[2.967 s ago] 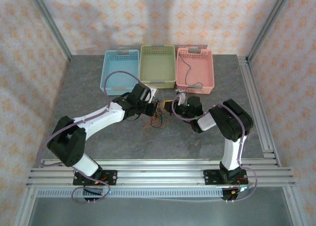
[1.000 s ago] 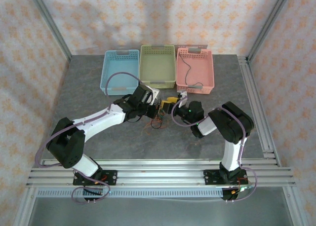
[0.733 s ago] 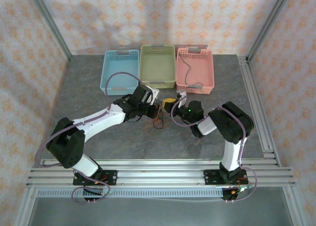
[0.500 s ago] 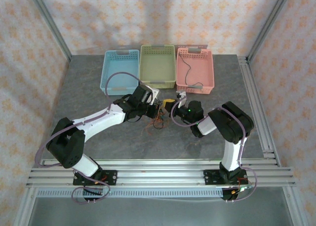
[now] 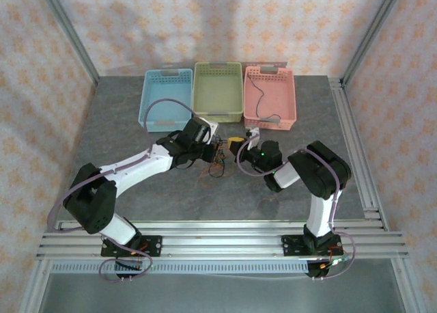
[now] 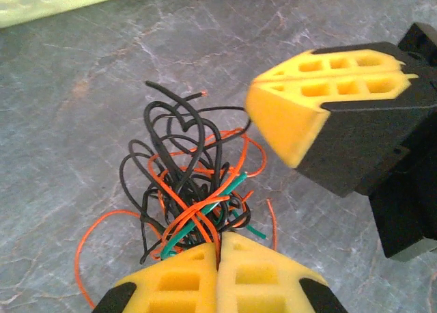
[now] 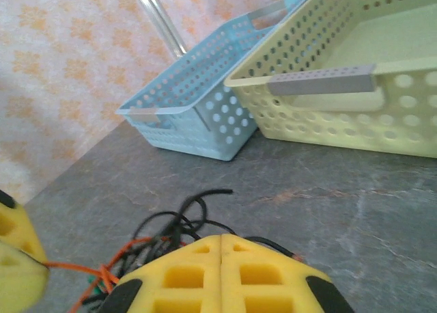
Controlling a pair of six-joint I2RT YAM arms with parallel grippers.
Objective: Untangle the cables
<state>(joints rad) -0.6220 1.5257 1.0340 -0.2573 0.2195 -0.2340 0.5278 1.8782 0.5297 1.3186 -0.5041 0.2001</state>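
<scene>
Cables (image 6: 191,183) are bunched in a knot on the table (image 5: 136,121) btw both grippers, near the green basket (image 5: 218,87). Left gripper (image 6: 218,248) is clamped on orange/green/black strands. Right gripper (image 7: 220,248) has barely moved vs 3 s ago, pads pressed together, can't tell if it caught a wire. Knot's not loosened yet imo.

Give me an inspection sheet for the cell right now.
Surface: grey table.
Job's things: tangle of black, orange and green wires, mid-table; one wire in the pink basket.
Clutter: nothing seen.
Grippers: left pincer shut on tangle; right pincer shut beside it, grip on a wire unclear.
Cables: lilac cables loop along both arms.
Surroundings: blue basket, green basket, patterned walls, rails.
</scene>
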